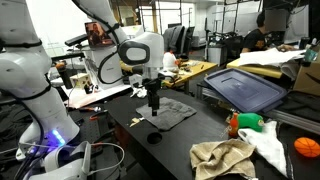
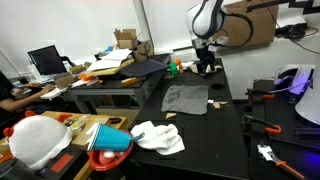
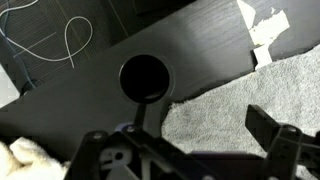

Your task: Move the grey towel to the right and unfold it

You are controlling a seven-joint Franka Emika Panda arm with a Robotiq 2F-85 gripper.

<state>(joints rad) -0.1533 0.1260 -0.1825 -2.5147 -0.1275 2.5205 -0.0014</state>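
Grey towel (image 2: 185, 98) flat approx mid black table (image 2: 228, 135), clear of edges. Gripper (image 1: 153, 102) over towel's edge, jaws released wide, nothing held. Round black hole in table (image 3: 145, 77) just beside towel.

Dark grey towel (image 1: 172, 110), black table (image 1: 185, 142), beige towel (image 1: 222, 157).
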